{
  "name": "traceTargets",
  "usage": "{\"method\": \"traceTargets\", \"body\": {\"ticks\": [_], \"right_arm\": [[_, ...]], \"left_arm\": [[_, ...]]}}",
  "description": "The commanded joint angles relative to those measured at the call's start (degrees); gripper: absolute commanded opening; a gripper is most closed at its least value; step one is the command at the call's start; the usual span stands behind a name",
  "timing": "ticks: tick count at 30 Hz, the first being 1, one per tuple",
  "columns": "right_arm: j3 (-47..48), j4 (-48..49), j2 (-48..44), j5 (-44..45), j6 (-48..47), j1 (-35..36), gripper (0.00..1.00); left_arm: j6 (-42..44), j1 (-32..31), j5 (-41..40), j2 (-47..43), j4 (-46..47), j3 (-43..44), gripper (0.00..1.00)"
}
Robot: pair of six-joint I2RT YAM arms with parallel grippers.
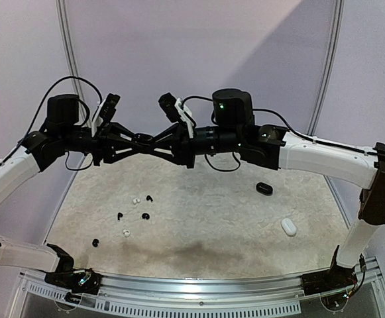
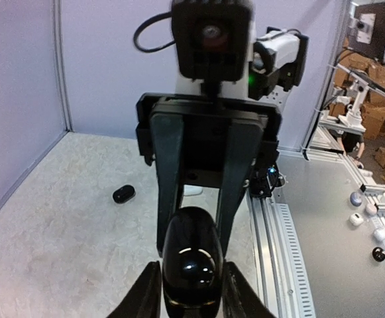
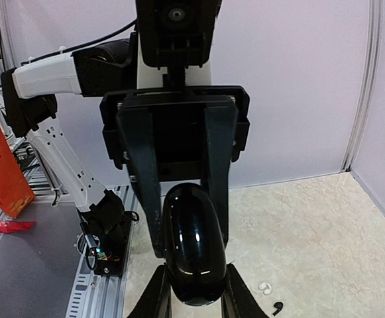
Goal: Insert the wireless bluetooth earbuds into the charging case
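Observation:
A glossy black charging case (image 2: pixel 191 262) is held in the air over the table, lid closed, gripped from one end. My left gripper (image 1: pixel 138 144) is opening around one end, its fingers (image 2: pixel 146 298) flanking it. My right gripper (image 1: pixel 144 142) is shut on the other end (image 3: pixel 193 245). In the top view the case is hidden among the crossed fingers. Tiny earbuds lie on the mat below left: white ones (image 1: pixel 135 199) (image 1: pixel 126 232) and black ones (image 1: pixel 150 197) (image 1: pixel 120 215) (image 1: pixel 145 216) (image 1: pixel 95 242). A white earbud (image 3: pixel 265 287) and a black earbud (image 3: pixel 277 307) show in the right wrist view.
A second black case (image 1: pixel 264 188) lies closed on the right of the mat, also in the left wrist view (image 2: pixel 123 193). A white case (image 1: pixel 289 227) lies nearer the front right. The metal rail (image 1: pixel 199 288) runs along the table's near edge.

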Motion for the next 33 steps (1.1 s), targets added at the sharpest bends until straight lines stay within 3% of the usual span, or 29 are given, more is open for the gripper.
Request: {"method": "traceTargets", "body": {"ticks": [1,3,7,12,16,19,25,29,31,33], "right_arm": [[1.56,-2.82,-0.38,1.3,-2.4,0.63,0.0],[1.47,-3.31,-1.39,1.76,-3.39,0.57,0.0],[1.62,-4.29,-1.77,2.08,-4.28,0.62,0.0],[1.64,-4.66,-1.58,2.16,-4.44,0.61,0.0],[1.61,-4.19,-1.5,2.04,-4.65,0.61,0.0],[1.63,-4.14,-1.02,1.86,-4.62,0.59,0.0],[1.56,-5.0,-0.27,1.91,-4.71,0.61,0.0],[1.56,-4.51,0.33,3.38,-4.37,0.66,0.41],[1.56,-3.81,0.43,3.57,-4.29,0.65,0.55],[1.56,-2.88,0.44,3.65,-4.34,0.61,0.6]], "left_arm": [[1.27,-0.21,-4.74,-0.81,-4.9,-1.47,0.42],[1.95,-0.21,-6.01,-1.1,-5.3,-2.42,0.48],[-0.98,-0.34,-6.62,-1.28,-2.15,-3.55,0.48],[-0.86,-0.39,-4.91,-1.15,-1.6,-3.24,0.35],[0.95,-0.38,-3.64,-0.94,-3.38,-3.27,0.14],[0.53,-0.4,-3.28,-0.96,-2.22,-3.06,0.05],[0.24,-0.45,-2.4,-1.09,-1.3,-2.92,0.0],[0.82,-0.42,-2.29,-1.21,-0.9,-3.19,0.0],[2.57,-0.39,-3.09,-1.38,-1.63,-3.39,0.0],[5.86,-0.44,-3.88,-1.68,-3.57,-3.32,0.0]]}}
